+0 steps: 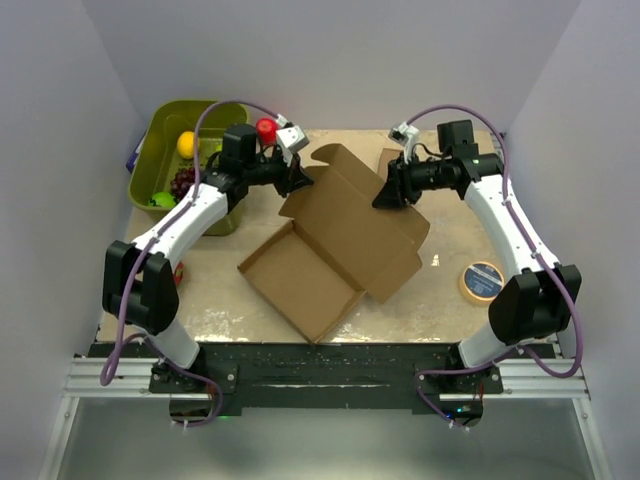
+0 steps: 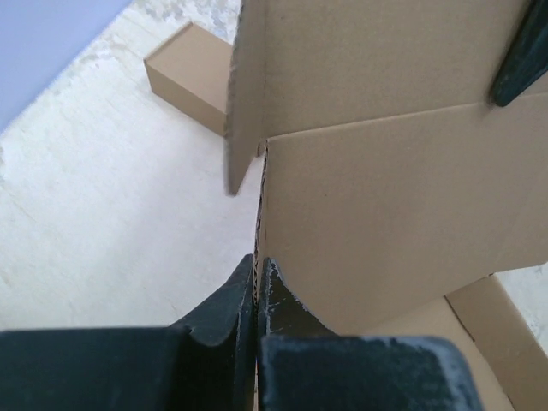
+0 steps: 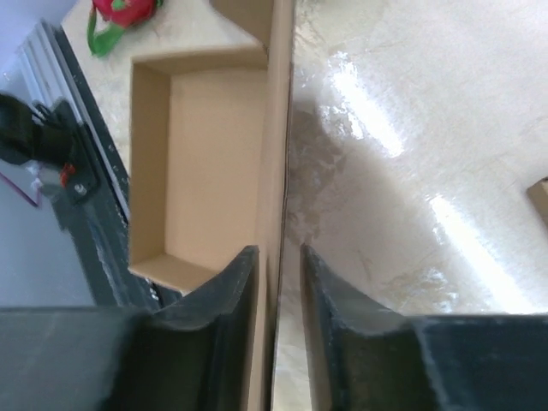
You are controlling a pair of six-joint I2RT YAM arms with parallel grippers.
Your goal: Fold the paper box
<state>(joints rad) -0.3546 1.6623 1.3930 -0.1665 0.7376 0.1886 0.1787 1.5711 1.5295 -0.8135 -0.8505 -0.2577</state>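
The paper box lies mid-table, its shallow tray toward the near left and its large lid panel raised and tilted. My left gripper is shut on the lid's far-left edge; in the left wrist view the two fingers pinch the cardboard edge. My right gripper is at the lid's right side. In the right wrist view its jaws straddle the panel's edge, with the left finger against it and a thin gap at the right finger. The tray shows beyond.
A green bin of toy fruit stands at the far left, with a red toy beside it. A small brown cardboard box sits at the back behind the lid. A tape roll lies near right.
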